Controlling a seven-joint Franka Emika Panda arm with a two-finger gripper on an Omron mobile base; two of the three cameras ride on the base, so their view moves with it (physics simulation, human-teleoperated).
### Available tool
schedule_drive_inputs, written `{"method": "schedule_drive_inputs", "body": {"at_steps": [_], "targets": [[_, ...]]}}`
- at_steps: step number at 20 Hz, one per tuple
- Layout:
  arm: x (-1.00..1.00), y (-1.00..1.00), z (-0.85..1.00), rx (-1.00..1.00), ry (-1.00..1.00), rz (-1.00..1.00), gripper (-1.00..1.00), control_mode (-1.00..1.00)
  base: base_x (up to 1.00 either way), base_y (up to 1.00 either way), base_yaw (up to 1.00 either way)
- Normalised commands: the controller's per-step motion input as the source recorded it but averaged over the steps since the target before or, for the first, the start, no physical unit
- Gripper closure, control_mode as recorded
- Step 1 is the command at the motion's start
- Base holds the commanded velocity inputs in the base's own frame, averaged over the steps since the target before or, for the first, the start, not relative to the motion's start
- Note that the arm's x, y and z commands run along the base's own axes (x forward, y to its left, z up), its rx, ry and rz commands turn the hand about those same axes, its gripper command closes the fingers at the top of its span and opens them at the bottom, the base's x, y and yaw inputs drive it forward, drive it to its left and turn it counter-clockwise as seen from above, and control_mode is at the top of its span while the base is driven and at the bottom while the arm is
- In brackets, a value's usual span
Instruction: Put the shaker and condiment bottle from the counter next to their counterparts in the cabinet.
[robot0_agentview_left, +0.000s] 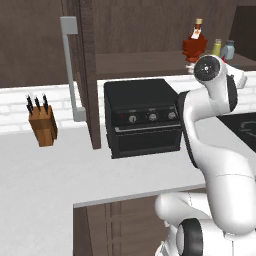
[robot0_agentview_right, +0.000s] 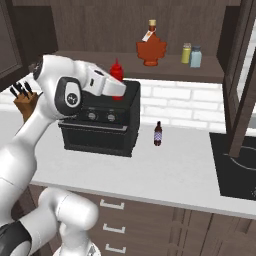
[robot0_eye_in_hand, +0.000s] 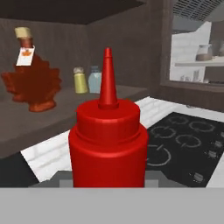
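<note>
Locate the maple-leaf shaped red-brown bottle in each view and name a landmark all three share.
Left base view: red-brown bottle at upper right on the cabinet shelf, just above the arm's wrist.
Right base view: top centre, on the shelf, left of the two shakers.
Hand view: upper left, behind the held condiment bottle.
Shared landmark: the yellow-green shaker beside it.

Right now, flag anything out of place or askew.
Nothing spilled, damaged or tipped. The red bottle is upright in the claw, not shelved yet. One small brown bottle stands alone on the counter.
</note>
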Motion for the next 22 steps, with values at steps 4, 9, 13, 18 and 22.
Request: {"method": "schedule_drive_inputs", "body": {"at_steps": [4,9,13,18,22], "targets": [[-0.09,0.00,0.64,-0.04,-0.13,-0.12,1.00,-1.00,0.00,0.00,0.00],[-0.02,0.00,0.40,-0.07,-0.10,0.00,1.00,-1.00,0.00,0.00,0.00],[0.00,0.01,0.14,-0.08,-0.01,0.00,1.00,-1.00,0.00,0.00,0.00],[0.01,0.22,0.00,-0.15,-0.01,0.02,1.00,-1.00,0.00,0.00,0.00],[0.20,0.07,0.10,-0.09,0.00,0.01,1.00,-1.00,0.00,0.00,0.00]]}}
